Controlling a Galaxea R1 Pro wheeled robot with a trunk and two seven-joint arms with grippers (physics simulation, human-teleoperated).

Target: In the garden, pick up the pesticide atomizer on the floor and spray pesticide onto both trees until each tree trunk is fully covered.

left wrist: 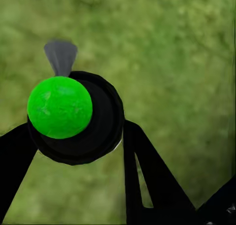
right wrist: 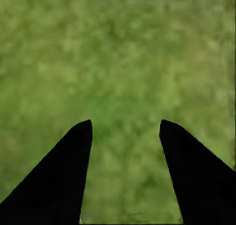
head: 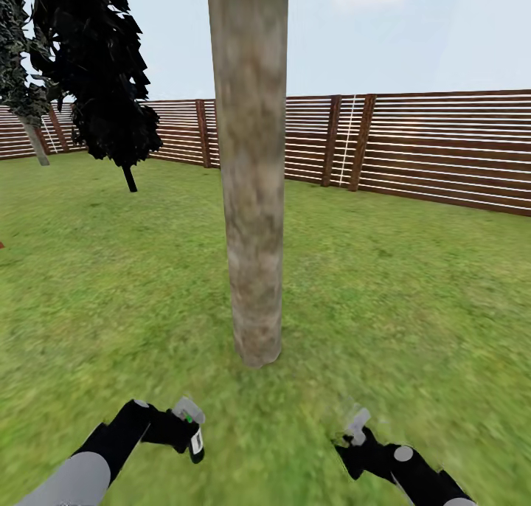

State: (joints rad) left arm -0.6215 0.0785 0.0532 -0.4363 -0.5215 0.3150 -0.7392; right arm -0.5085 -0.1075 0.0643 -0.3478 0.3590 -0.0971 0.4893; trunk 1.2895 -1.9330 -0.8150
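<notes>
A thick mottled grey-brown tree trunk [head: 252, 196] rises from the grass straight ahead, its foot just beyond both grippers. My left gripper [head: 189, 426] hangs low at the left, shut on the pesticide atomizer [head: 196, 444], a small black bottle with a white mark. In the left wrist view the atomizer [left wrist: 73, 119] is a round black body with a green cap and a grey nozzle, clamped between the black fingers [left wrist: 145, 171]. My right gripper [head: 355, 425] is at the lower right, open and empty over the grass [right wrist: 125, 122]. A leafy dark-green tree [head: 35, 141] with a thin pale trunk stands far left.
A black-leaved tree with a thin dark trunk [head: 130, 178] stands at the back left. A brown slatted fence [head: 442, 152] rings the lawn behind. Green grass [head: 413, 292] spreads on both sides of the near trunk.
</notes>
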